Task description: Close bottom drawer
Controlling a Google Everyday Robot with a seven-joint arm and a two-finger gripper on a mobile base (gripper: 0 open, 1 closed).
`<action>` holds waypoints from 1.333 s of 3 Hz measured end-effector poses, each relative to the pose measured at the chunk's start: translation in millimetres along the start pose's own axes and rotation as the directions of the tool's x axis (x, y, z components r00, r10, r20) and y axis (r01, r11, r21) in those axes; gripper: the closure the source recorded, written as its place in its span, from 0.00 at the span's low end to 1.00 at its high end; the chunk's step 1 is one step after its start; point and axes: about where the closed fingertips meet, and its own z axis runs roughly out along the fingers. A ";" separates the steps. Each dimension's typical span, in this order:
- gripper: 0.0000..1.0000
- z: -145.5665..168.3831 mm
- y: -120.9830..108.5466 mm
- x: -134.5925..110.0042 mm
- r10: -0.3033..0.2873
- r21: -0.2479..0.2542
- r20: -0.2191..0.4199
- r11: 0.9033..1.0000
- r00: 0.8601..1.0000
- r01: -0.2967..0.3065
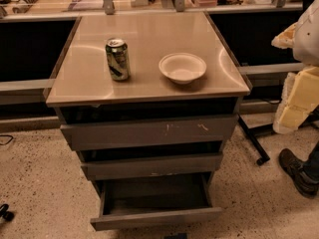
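Observation:
The bottom drawer (155, 217) is the lowest and narrowest of three grey-brown drawers in the cabinet. It is pulled far out, so its shallow grey box (157, 195) shows open and empty behind the plain flat front. The middle drawer (152, 166) and the wide top drawer (149, 132), which has white scratch marks, stick out a little. My gripper is in view at the right edge. A small dark shape (175, 236) shows at the bottom edge, just below the drawer front, and I cannot tell what it is.
A green drink can (117, 59) and a white bowl (182, 67) stand on the cabinet top (149, 34). A person's shoe (298, 172) and my gripper's yellow foam (299, 101) are at the right. A black wheeled stand leg (253, 142) runs beside the cabinet. The floor is speckled.

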 end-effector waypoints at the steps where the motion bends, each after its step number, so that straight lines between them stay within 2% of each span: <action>1: 0.00 0.1 0.0 0.0 0.000 0.000 0.000 1.000 1.000 0.000; 2: 0.19 24.1 9.6 3.1 -0.004 -0.002 0.018 1.000 1.000 0.004; 3: 0.42 75.8 35.8 1.4 -0.017 -0.026 0.079 0.999 0.997 0.019; 4: 0.65 155.0 67.3 -1.0 -0.027 -0.083 0.133 0.996 0.991 0.038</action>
